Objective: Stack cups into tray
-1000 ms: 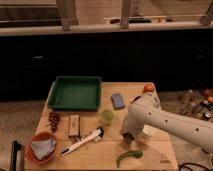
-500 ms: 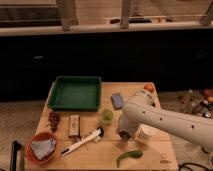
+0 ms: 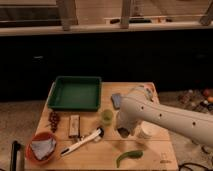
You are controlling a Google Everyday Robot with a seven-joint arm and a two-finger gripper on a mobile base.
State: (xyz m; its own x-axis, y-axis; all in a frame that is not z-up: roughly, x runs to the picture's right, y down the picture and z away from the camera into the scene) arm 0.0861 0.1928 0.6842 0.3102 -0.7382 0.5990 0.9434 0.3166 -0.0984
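The white robot arm [image 3: 165, 117] enters from the right edge and extends leftward across the wooden table [image 3: 107, 155], its forward end bent down over the table centre. The gripper [image 3: 123, 131] sits at this lowered end, well above the table surface, just right of the light-green cup [image 3: 106, 118]; whether its fingers are apart or together cannot be told, as the arm housing covers them. The light-green cup stands upright on the table, between the gripper and a small brown block [image 3: 74, 125], apart from both. The cream-white cup [image 3: 148, 132] stands upright just right of the gripper, partly covered by the arm. The steel cup cannot be made out. The dark green tray [image 3: 75, 93] lies at the rear left of the table with no cup in it, well apart from the gripper. A grey-blue rectangular item [image 3: 116, 100] lies near the rear centre, just beside the arm. A white-handled brush [image 3: 82, 141] lies diagonally in front of the light-green cup. A green chilli-shaped item [image 3: 129, 156] lies near the front edge. A cluster of dark red grapes [image 3: 53, 120] lies left of the brown block, and an orange bowl [image 3: 33, 151] holding a crumpled grey cloth [image 3: 43, 148] occupies the front left corner
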